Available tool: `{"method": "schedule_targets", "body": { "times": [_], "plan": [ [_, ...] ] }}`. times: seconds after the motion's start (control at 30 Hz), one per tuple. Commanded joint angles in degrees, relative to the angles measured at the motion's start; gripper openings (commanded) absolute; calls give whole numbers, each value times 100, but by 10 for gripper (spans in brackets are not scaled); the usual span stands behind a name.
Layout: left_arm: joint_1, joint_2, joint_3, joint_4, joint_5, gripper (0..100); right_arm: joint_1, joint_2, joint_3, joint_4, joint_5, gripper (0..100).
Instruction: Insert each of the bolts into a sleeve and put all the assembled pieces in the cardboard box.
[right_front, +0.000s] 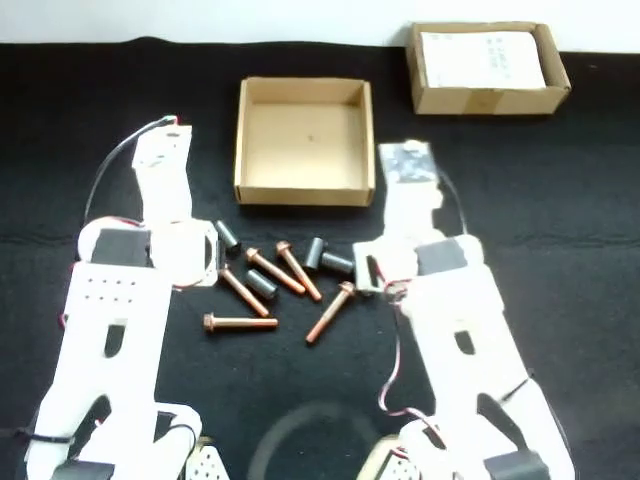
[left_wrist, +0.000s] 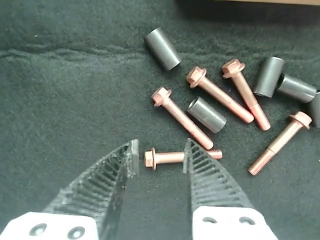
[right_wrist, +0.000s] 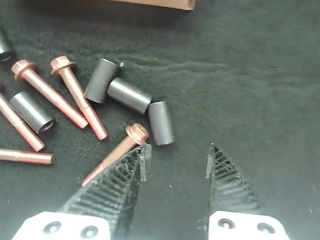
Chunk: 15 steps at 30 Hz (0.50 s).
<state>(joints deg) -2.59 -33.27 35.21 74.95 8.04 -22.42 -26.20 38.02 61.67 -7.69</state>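
Left gripper (left_wrist: 161, 150): jaws wide, holding nothing, poised over one bolt (left_wrist: 165, 158). That bolt lies flat with its long axis running across the gap from finger to finger. Its head is inside the gap and its threaded end lies past the other finger.

Judgement: closing as set would bear on the bolt's ends, so the wrist needs turning to take the shank.

Right gripper (right_wrist: 178, 152): wide, empty, a sleeve (right_wrist: 161, 122) just ahead.

Other bolts and sleeves lie loose mid-tabletop (right_front: 580, 250), between the arms. The cardboard box (right_front: 300, 190) sits toward the far edge, and no piece is yet assembled

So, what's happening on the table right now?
Both open: left gripper over one bolt, right gripper near a sleeve. All bolts and sleeves loose, none joined; cardboard box empty. Nothing blocking.
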Motion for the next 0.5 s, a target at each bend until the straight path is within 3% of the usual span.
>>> {"method": "schedule_targets", "body": {
  "times": [0.0, 0.47],
  "plan": [
    [-48, 136, -171, -176, 53, 171, -198, 593, -259, -374, -26, 180],
    [-48, 110, -163, -141, 53, 171, -207, 2484, -268, -1455, 9, 180]
  ]
}}
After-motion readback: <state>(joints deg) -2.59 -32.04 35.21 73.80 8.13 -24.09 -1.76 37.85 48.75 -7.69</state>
